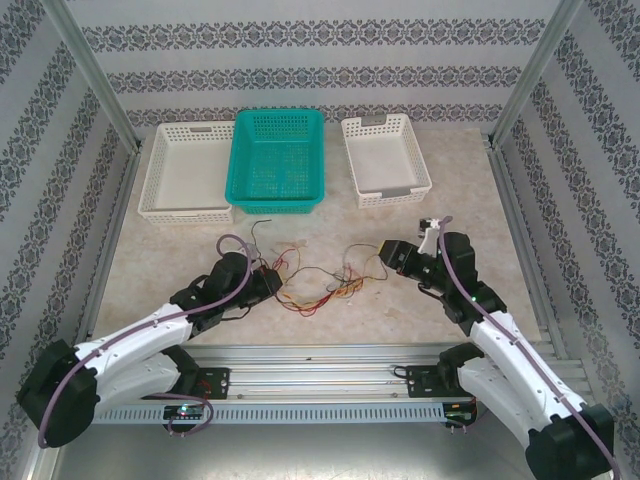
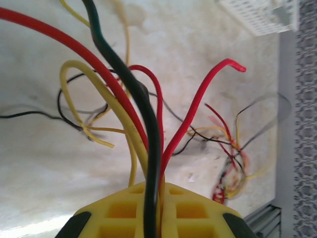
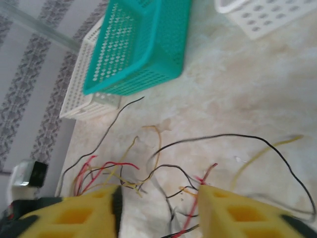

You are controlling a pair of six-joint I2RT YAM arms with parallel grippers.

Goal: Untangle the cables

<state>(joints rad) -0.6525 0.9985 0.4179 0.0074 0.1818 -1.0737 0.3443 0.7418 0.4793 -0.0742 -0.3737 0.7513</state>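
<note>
- Left hand (image 2: 153,201) is sitting closest to the lens, its yellow fingers (image 2: 119,215) pressing shut on a bundle of cables (image 2: 148,129); red, black and yellow strands are rising out of the grip and fanning apart above the desk (image 2: 44,168)
- Right hand (image 3: 158,208) is hovering high with its yellow fingers (image 3: 242,210) standing apart and gripping nothing; loose strands are lying on the surface beyond the gap
- In the overhead view, the cables are running as a tangled line across the desk between the two hands, on the near half of the surface
- Teal basket (image 1: 277,205) is standing at the far edge between two white baskets (image 1: 187,212), beyond the tangle
</note>
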